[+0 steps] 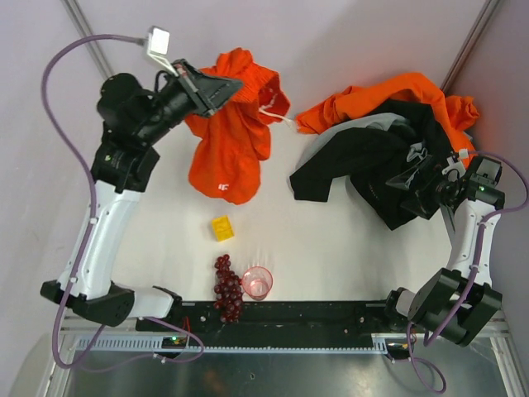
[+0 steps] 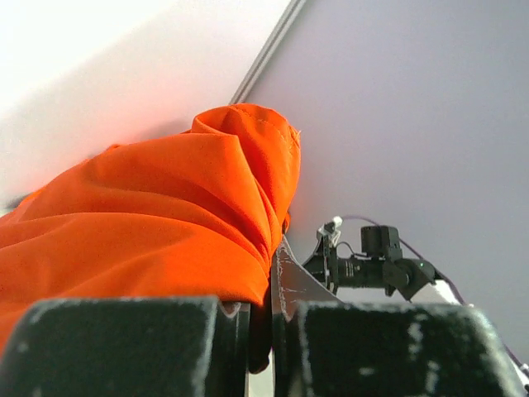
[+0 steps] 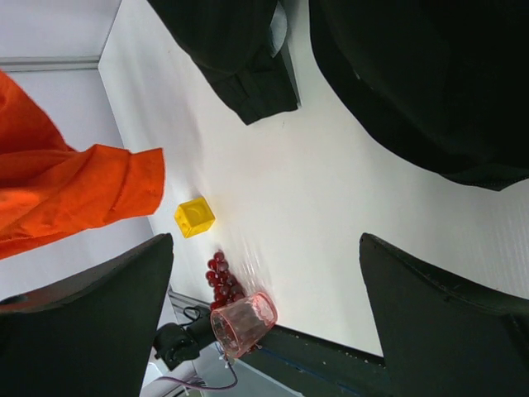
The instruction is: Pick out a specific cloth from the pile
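Left tool [image 1: 225, 88] is pinching the top edge of the orange-red cloth [image 1: 227, 136], jaws narrow on the fabric. Cloth is hanging in the air above the desk [image 1: 331, 240], left of the pile [image 1: 388, 132]. Right tool [image 1: 411, 184] is hovering over the pile's black garment [image 1: 364, 161], fingers wide, holding nothing.

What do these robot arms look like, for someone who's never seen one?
The left arm and right arm are white links between chunky black joints. A purple cable loops beside each. The left claw and right claw are black, each with two wedge-shaped fingers.
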Action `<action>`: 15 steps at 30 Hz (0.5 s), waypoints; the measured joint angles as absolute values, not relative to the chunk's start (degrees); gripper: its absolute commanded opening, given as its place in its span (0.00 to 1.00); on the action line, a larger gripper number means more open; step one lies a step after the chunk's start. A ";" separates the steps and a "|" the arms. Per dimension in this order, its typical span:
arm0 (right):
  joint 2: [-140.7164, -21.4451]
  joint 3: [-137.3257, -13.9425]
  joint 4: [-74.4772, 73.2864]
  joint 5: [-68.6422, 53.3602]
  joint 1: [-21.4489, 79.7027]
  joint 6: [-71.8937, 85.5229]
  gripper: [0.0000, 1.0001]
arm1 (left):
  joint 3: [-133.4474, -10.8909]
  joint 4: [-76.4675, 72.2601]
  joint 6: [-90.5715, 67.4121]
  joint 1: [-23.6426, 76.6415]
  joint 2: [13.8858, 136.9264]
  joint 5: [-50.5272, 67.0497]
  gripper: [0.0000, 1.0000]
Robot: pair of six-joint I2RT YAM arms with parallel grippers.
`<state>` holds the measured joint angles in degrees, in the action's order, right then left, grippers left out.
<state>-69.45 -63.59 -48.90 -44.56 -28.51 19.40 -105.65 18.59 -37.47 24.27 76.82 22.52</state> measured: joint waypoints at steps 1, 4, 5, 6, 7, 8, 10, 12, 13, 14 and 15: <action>-69.45 -63.59 -48.90 -44.49 -28.51 19.40 0.99 | -105.65 18.59 -37.82 22.94 76.14 23.05 0.01; -69.45 -63.59 -48.88 -44.47 -28.51 19.38 0.99 | -105.65 18.57 -39.16 19.53 74.85 25.08 0.01; -69.45 -63.59 -48.88 -44.47 -28.51 19.38 0.99 | -105.65 18.55 -39.42 18.92 74.74 25.61 0.01; -69.45 -63.57 -48.86 -44.47 -28.51 19.35 0.99 | -105.65 18.57 -39.77 18.06 74.67 26.26 0.01; -69.45 -63.55 -48.86 -44.47 -28.51 19.29 0.99 | -105.65 18.59 -40.18 17.23 74.70 27.09 0.01; -69.45 -63.53 -48.86 -44.45 -28.51 19.22 0.99 | -105.56 18.63 -40.51 16.99 74.74 27.62 0.01; -69.45 -63.42 -48.80 -44.45 -28.51 19.18 0.99 | -105.01 18.63 -40.93 15.25 74.74 29.15 0.01; -69.45 -63.29 -48.77 -44.42 -28.51 19.16 0.99 | -104.36 18.70 -41.23 13.58 74.87 30.57 0.01; -69.45 -63.20 -48.71 -44.42 -28.51 19.16 0.99 | -104.01 18.76 -41.54 12.47 75.02 31.38 0.01; -69.45 -63.13 -48.66 -44.42 -28.51 19.14 0.99 | -103.79 18.87 -41.63 11.70 75.20 31.88 0.01; -69.45 -63.07 -48.62 -44.40 -28.51 19.07 0.99 | -103.74 19.11 -41.71 10.66 75.50 32.69 0.01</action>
